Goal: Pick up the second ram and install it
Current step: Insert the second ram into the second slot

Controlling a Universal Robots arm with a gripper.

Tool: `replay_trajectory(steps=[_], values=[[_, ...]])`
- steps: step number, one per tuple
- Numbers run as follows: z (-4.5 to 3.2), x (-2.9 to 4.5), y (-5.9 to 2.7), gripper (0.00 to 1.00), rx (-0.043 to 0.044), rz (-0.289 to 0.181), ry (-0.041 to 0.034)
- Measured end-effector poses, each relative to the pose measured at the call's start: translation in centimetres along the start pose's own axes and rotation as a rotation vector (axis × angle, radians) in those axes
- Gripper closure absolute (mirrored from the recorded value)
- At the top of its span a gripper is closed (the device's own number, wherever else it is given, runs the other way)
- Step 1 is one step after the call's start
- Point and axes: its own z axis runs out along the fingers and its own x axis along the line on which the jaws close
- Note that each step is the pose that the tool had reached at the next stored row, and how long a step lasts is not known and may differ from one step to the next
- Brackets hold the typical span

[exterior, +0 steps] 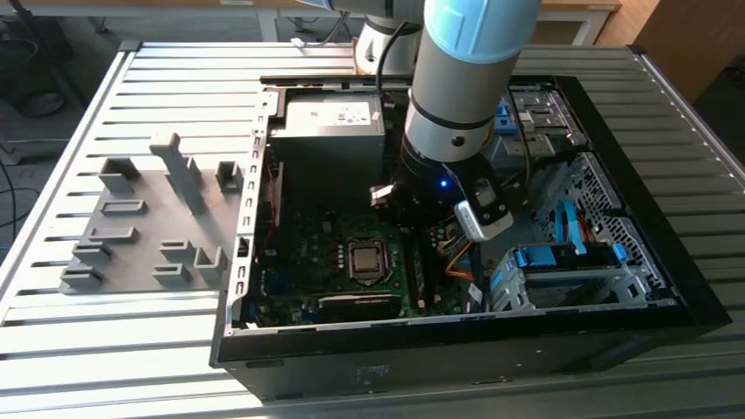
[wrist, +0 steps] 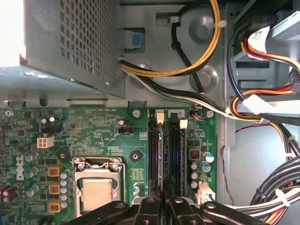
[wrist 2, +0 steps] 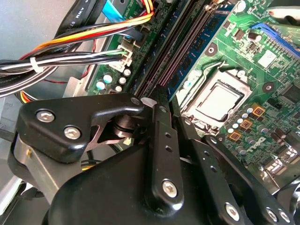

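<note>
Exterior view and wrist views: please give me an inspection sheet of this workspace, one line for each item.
Surface: slatted metal table carries the open computer case.
Job's things: blue ram stick stands in a slot near the claw; whether it is the second ram, cannot tell.
Clutter: grey holder fixture on the table, at the exterior view's left of the case.
Grippers: claw low over the ram slots, beside the processor socket.
Cables: tied coloured bundles beside the motherboard.
Surroundings: wooden furniture beyond the table.
</note>
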Motion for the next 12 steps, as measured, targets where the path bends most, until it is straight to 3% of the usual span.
replay_trajectory(steps=[12], values=[[0.41,0.04,-0.01,0.86,0.0,0.001,0.0001]])
